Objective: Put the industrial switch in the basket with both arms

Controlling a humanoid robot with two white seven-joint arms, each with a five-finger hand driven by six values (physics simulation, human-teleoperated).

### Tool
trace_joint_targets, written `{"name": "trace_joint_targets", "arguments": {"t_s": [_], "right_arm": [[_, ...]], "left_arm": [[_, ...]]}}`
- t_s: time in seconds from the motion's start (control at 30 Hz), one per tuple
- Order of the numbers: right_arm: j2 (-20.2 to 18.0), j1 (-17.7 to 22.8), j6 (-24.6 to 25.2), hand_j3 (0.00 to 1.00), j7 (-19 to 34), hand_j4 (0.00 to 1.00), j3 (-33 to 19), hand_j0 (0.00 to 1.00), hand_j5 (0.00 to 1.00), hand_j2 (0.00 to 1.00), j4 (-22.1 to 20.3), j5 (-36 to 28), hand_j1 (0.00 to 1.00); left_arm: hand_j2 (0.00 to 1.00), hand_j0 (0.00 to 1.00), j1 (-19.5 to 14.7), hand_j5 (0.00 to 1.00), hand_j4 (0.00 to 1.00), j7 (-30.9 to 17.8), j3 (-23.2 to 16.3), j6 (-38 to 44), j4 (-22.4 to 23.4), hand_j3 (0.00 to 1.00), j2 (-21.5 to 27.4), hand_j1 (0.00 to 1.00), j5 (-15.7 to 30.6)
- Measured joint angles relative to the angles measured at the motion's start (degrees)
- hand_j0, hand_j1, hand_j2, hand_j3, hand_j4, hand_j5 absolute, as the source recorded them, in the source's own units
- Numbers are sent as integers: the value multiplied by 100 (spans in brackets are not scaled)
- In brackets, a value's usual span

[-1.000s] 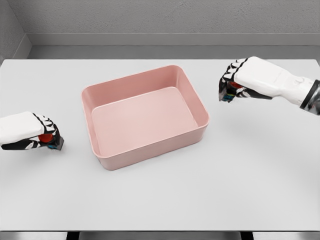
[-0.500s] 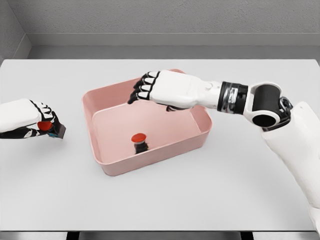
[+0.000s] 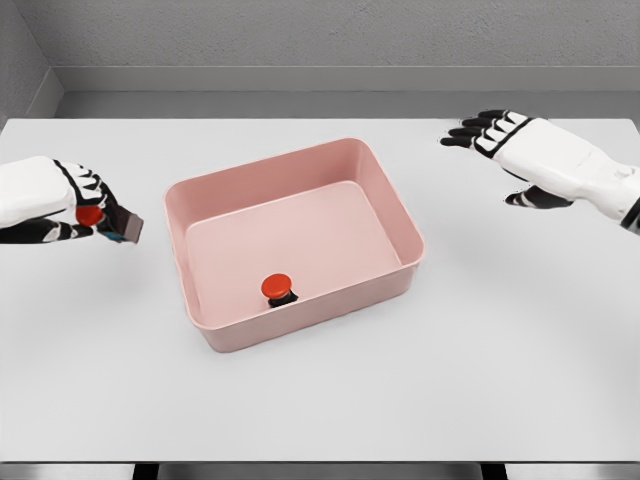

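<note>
Left hand (image 3: 60,205) gripping switch (image 3: 105,220), basket (image 3: 400,215) beside

The switch (image 3: 112,226) in the left robot hand (image 3: 60,200) is mostly hidden by its fingers; both forearms run off-frame, seemingly.

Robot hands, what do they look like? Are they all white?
Not all white. The left hand and the right hand have smooth, rounded white shells over the back and wrist, like gloves. Their five fingers are black, with white segments across the knuckles giving a striped look. The right arm has a dark band at the picture's edge. No cables or markings show.
</note>
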Motion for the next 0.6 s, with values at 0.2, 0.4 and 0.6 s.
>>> {"name": "trace_joint_targets", "arguments": {"t_s": [0.2,0.4,0.6], "right_arm": [[-420,597,1,100,0,100,-543,100,100,100,-2,-20,100],[-593,1108,1,100,0,100,-888,100,100,100,43,-22,100],[-588,1063,4,100,-1,100,-915,100,100,100,-43,-36,100]], "left_arm": [[49,49,-175,49,49,-4,-19,-1,-331,49,-256,49,51],[49,49,-457,49,49,-8,-74,-1,-424,49,-656,49,41],[49,49,-852,49,49,-28,-185,-4,-436,49,-1165,49,-22]]}}
